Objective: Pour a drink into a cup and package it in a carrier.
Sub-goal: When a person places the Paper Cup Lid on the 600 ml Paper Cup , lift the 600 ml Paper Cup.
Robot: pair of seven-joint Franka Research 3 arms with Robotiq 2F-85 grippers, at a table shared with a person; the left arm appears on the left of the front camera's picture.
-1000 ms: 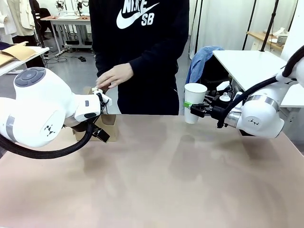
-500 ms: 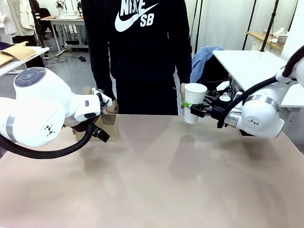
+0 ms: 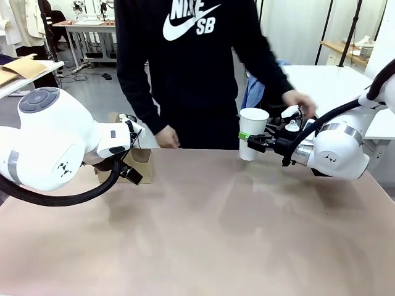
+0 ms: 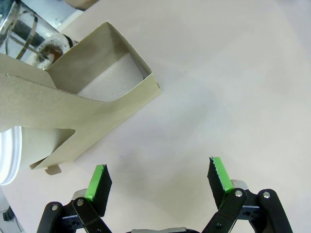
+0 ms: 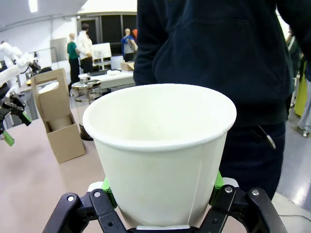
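Observation:
My right gripper (image 3: pixel 252 143) is shut on a tall white paper cup (image 3: pixel 253 131) and holds it upright just above the table's far edge. No lid is on the cup (image 5: pixel 160 145), and its inside looks empty. The brown cardboard carrier (image 3: pixel 142 156) stands at the far left, handle tab up, with my left gripper (image 3: pixel 132 173) open just beside it. Seen from the left wrist, the carrier (image 4: pixel 92 104) lies ahead of the open fingers (image 4: pixel 98 182), apart from them. A glass jug (image 4: pixel 26 31) behind it shows a brown tinge; I cannot tell how much drink it holds.
A person in a dark hoodie stands at the far edge. One hand (image 3: pixel 299 100) reaches over the small items behind my right arm, and the other hand (image 3: pixel 166 139) hangs near the carrier. A white lid rim (image 4: pixel 7 155) sits inside the carrier. Bare tabletop (image 3: pixel 203 234) spreads between the arms.
The person's hand left the carrier, and an arm now stretches right, past the cup. Neither arm has moved.

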